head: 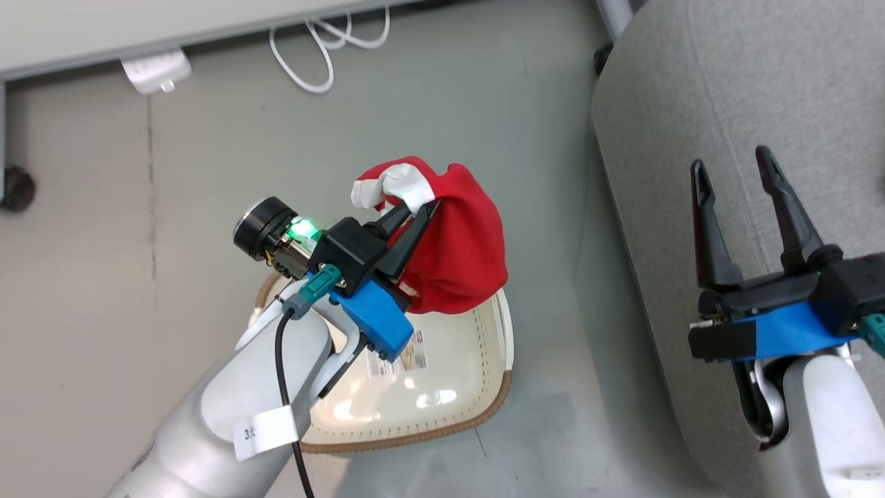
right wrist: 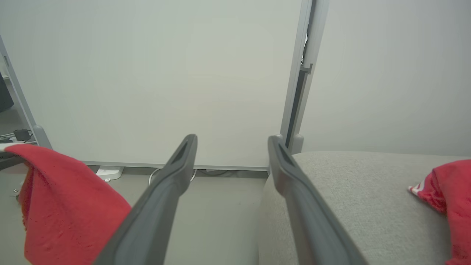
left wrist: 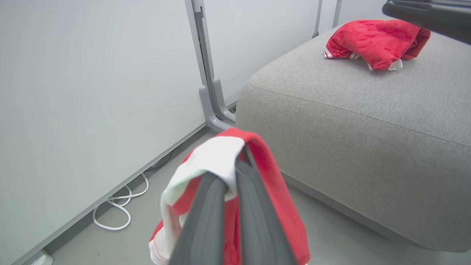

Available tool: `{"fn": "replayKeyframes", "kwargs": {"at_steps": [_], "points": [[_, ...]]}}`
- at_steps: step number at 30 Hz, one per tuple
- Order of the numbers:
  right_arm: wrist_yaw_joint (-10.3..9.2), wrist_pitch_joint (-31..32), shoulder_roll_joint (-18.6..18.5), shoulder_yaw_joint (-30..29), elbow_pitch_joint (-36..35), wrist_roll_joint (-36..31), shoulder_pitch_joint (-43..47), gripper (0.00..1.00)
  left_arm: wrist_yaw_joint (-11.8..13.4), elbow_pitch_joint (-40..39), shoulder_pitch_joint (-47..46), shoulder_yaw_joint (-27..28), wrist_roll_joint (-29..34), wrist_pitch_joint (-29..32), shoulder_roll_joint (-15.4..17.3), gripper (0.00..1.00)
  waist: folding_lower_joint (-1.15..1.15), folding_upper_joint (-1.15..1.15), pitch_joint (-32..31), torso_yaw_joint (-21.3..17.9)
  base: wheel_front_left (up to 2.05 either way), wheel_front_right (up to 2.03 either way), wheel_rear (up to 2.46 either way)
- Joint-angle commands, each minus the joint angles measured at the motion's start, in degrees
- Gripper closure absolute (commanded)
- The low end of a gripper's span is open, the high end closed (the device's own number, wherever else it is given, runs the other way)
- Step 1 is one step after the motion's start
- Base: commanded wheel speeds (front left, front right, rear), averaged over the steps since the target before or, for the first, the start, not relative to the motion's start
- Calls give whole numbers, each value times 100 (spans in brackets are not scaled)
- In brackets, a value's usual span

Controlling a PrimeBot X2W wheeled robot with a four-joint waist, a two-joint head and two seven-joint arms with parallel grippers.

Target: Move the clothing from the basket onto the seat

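Observation:
My left gripper (head: 418, 211) is shut on a red garment with white trim (head: 456, 242), which hangs from the fingertips above the cream basket (head: 456, 360). In the left wrist view the same clothing (left wrist: 272, 184) drapes over the closed fingers (left wrist: 206, 221). A second red garment (left wrist: 375, 42) lies crumpled on the grey seat (left wrist: 349, 106); its edge also shows in the right wrist view (right wrist: 449, 191). My right gripper (head: 736, 173) hovers open over the seat (head: 726, 104), nothing between its fingers (right wrist: 176, 169). The basket's inside looks bare.
A white cable (head: 325, 48) and a power strip (head: 155, 69) lie on the floor by the white wall panel. A grey metal post foot (left wrist: 215, 110) stands between wall and seat. Bare floor separates basket and seat.

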Motion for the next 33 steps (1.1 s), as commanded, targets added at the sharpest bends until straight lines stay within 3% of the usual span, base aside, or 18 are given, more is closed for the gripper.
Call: {"fn": "replayKeyframes", "kwargs": {"at_steps": [1, 18, 33], "points": [[1, -22, 8, -5, 31, 31, 123, 0, -9, -38, 49, 64, 24, -28, -22, 100, 1, 0, -298, 66, 0, 0, 0], [1, -22, 96, -30, 229, 106, 820, 0, -9, -211, -137, 191, 39, -28, -326, 100, 1, 0, -1490, 105, 0, 0, 0], [1, -22, 181, 31, 250, 131, 1028, 0, -10, -162, -147, 29, -85, -29, -351, 100, 1, 0, -1815, 129, 0, 0, 0]]}}
